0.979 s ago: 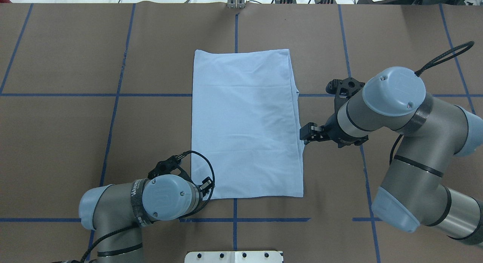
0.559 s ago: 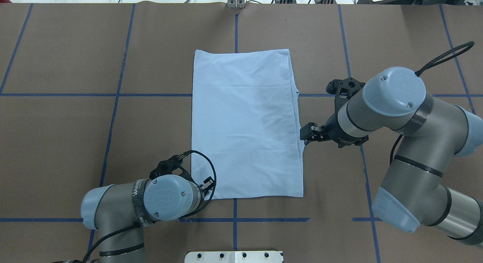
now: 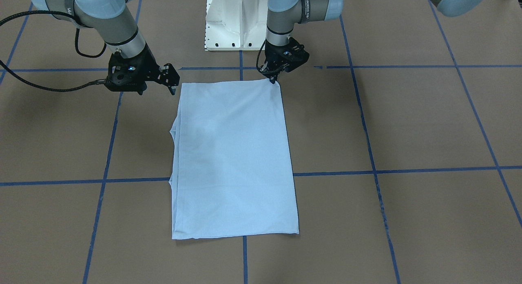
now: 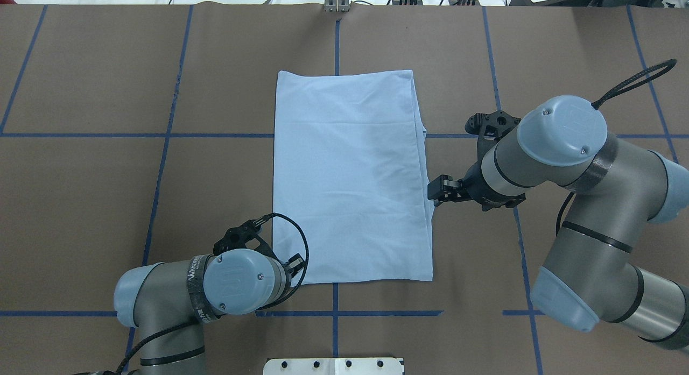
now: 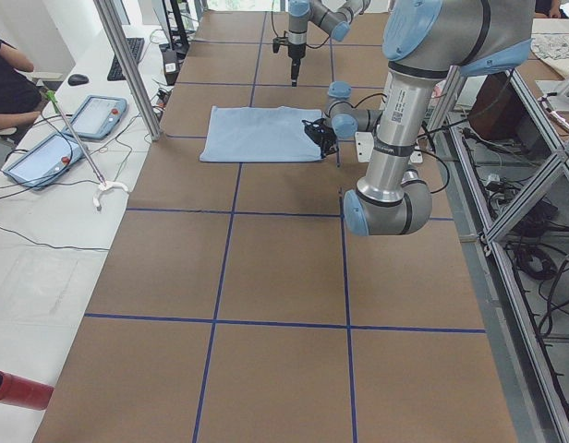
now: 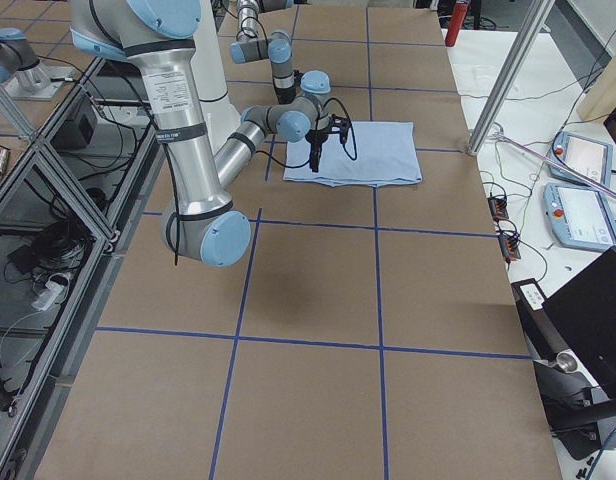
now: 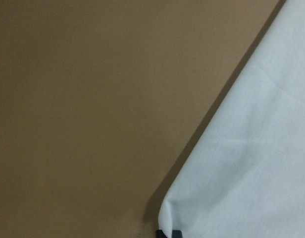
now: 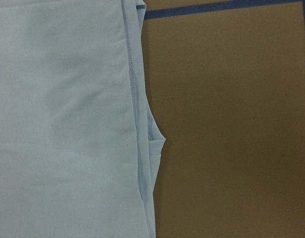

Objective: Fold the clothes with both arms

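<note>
The clothes are one pale light-blue T-shirt (image 4: pixel 350 176) (image 3: pixel 232 153), folded into a tall rectangle flat on the brown table. My left gripper (image 3: pixel 272 79) points down at the shirt's corner nearest the robot's base. In the left wrist view the cloth (image 7: pixel 251 163) runs into the closed fingertips (image 7: pixel 168 234), so it is shut on that corner. From overhead the wrist hides those fingers. My right gripper (image 4: pixel 433 192) (image 3: pixel 173 86) hovers beside the shirt's layered right edge (image 8: pixel 137 129), apart from it. It looks open, with no fingertip in its wrist view.
The white pedestal base (image 3: pixel 236 23) stands just on the near side of the shirt. Blue tape lines (image 4: pixel 161 149) grid the table. Beyond the far edge lie two tablets (image 5: pixel 90 115), cables, a metal post (image 5: pixel 127 65) and a person's arm (image 5: pixel 7 60).
The left gripper has closed on the shirt's corner. The shirt and the right arm have not moved.
</note>
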